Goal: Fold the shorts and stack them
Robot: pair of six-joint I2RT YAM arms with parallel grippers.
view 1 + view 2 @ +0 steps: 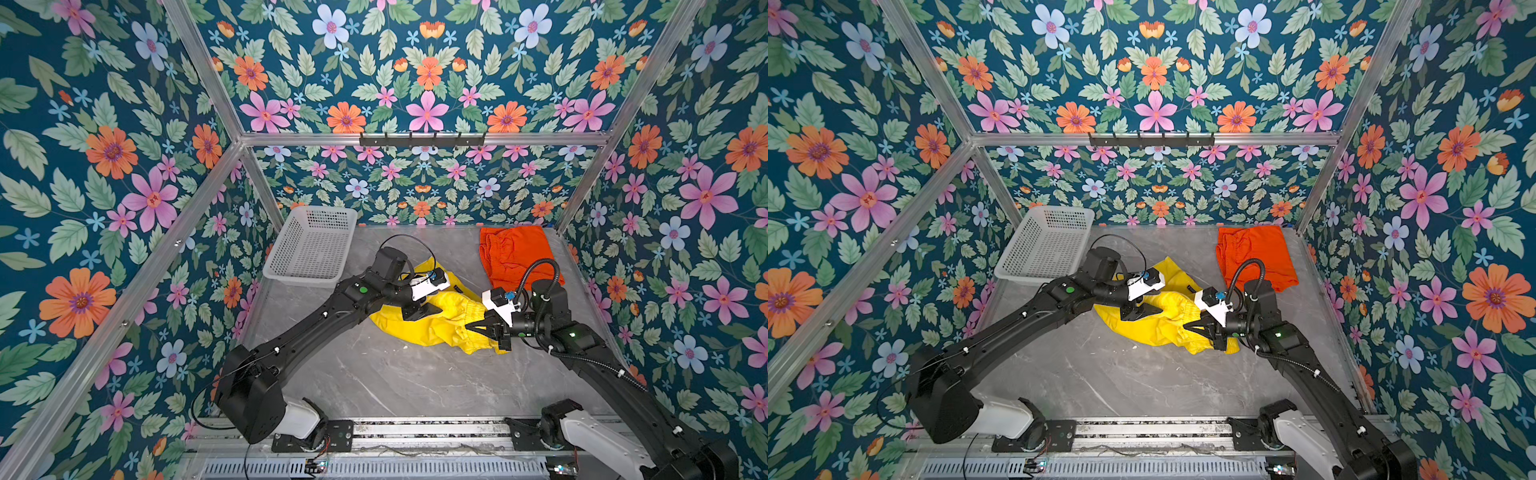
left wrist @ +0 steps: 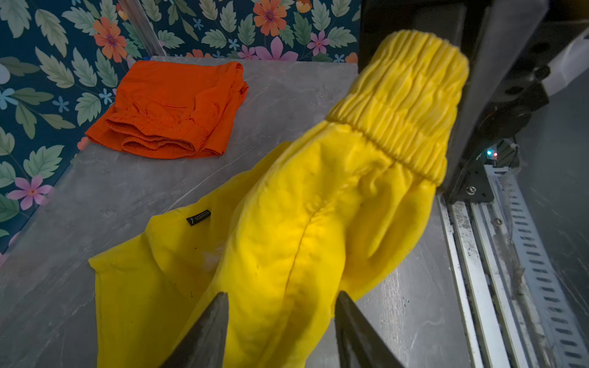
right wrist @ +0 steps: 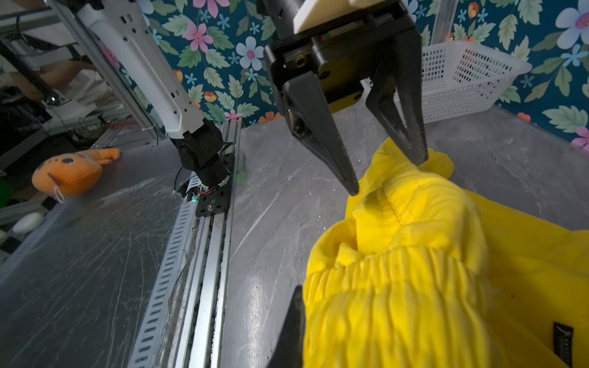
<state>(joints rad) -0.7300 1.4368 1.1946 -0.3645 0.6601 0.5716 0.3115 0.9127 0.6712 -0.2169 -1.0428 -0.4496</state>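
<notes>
1. The yellow shorts (image 1: 436, 324) lie crumpled at the middle of the grey marbled table (image 1: 374, 374); the gathered elastic waistband is lifted towards the right arm; the legs trail on the surface.
2. The black leg label (image 2: 198, 217) is sewn on a yellow leg; its pale lettering is too small to read.
3. The right gripper (image 1: 482, 327): jaws pressed together, pinching the yellow waistband.
4. The left gripper (image 3: 387, 175): jaws spread, straddling a ridge of yellow fabric; one tip touches cloth.
5. The orange shorts (image 1: 515, 253) lie folded flat at the far right corner, well apart from the yellow pair.
6. The white perforated basket (image 1: 291, 249) stands at the far left corner.
</notes>
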